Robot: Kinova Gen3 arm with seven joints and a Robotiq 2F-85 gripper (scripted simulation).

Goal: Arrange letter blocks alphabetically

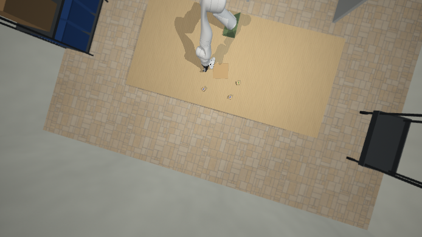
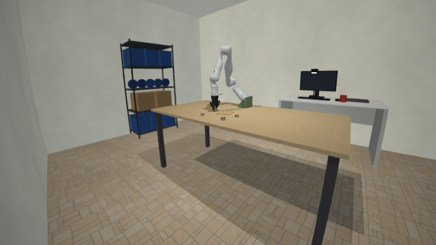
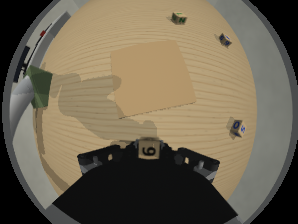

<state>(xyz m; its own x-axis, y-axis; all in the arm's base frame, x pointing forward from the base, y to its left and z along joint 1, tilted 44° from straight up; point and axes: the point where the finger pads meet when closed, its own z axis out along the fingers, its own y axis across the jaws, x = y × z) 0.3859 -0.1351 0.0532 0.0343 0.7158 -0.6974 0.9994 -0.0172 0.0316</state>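
My gripper (image 1: 205, 68) is shut on a small block (image 3: 148, 149) whose visible face shows a digit, 6 or 9. It holds the block low over the table, just beside the tan mat (image 1: 221, 70), off its edge. The mat lies flat with nothing on it; it also shows in the wrist view (image 3: 152, 78). Three other small blocks lie on the table beyond the mat: one (image 1: 204, 89), one (image 1: 230, 96) and one with a green mark (image 1: 238, 82). In the wrist view they are small (image 3: 236, 127), (image 3: 225, 39), (image 3: 178, 18); I cannot read their letters.
The green wedge base (image 1: 231, 26) of the arm stands behind the mat. The table's front edge (image 1: 199, 105) runs close beyond the loose blocks. A shelf rack (image 2: 147, 85) and a desk with a monitor (image 2: 318, 81) stand away from the table.
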